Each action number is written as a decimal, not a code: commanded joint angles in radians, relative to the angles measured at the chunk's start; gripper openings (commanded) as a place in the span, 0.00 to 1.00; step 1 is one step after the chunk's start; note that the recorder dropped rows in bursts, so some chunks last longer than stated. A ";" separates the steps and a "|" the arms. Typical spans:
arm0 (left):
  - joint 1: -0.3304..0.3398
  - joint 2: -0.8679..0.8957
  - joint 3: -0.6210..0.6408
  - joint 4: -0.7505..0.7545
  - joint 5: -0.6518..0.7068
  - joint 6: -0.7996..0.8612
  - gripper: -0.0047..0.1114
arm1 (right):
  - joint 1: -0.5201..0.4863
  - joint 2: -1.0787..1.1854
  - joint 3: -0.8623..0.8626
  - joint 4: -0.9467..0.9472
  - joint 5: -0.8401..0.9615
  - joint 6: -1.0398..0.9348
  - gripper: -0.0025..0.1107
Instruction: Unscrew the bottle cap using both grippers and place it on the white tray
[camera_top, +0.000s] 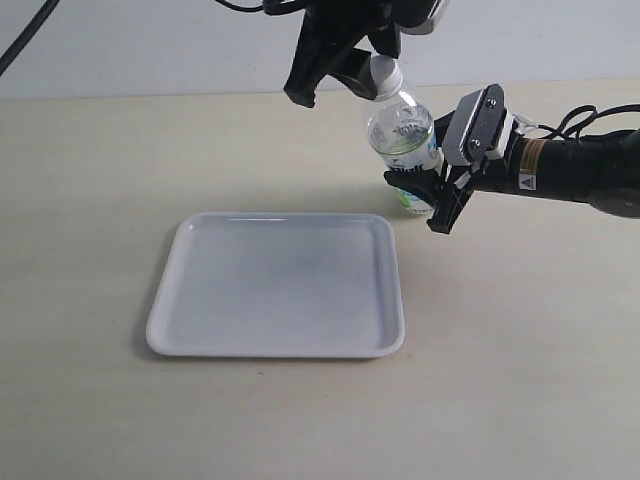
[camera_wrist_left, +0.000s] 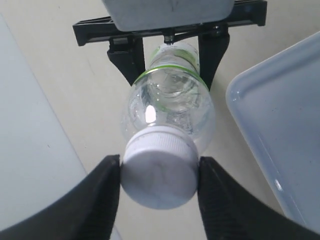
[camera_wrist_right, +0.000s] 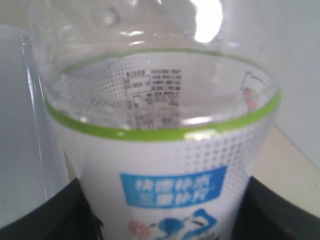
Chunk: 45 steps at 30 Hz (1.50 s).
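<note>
The cap (camera_wrist_left: 157, 172) is small, round and white, with a ridged side and a plain flat top. It sits on the neck of the bottle (camera_top: 400, 135). We see the bottle as clear plastic full of glints. Its label (camera_wrist_right: 170, 170) is white, with a green band along the upper edge, fine grey dots below that, and a blue panel carrying white characters. In the exterior view the bottle leans, its cap end tipped toward 11 o'clock.

The table (camera_top: 520, 350) is pale beige and matte, and a light grey wall (camera_top: 150, 45) closes it off at 12 o'clock. The tray (camera_top: 280, 290) lies flat on the table, white with rounded corners and a low rim.

The bottle is just off the tray's 1 o'clock corner, outside the rim; we cannot tell whether its base touches the table. The left pincer (camera_wrist_left: 160, 167) reaches in from 12 o'clock and is clenched on the cap, one dark finger pressed to each side of the ridged wall. The right pincer (camera_top: 425, 195) reaches in from 3 o'clock and grasps the bottle low on its label, a finger on either side. From the right pincer the cap lies toward 11 o'clock, at the bottle's other end.
</note>
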 joint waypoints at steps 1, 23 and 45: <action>-0.004 -0.003 0.002 0.004 0.006 0.002 0.38 | -0.003 0.016 0.011 -0.029 0.076 -0.002 0.02; -0.004 -0.005 0.002 0.010 0.000 -0.597 0.04 | -0.003 0.016 0.011 -0.031 0.060 0.000 0.02; -0.004 -0.005 0.002 -0.001 0.045 -1.633 0.04 | -0.003 0.016 0.011 -0.031 0.056 0.035 0.02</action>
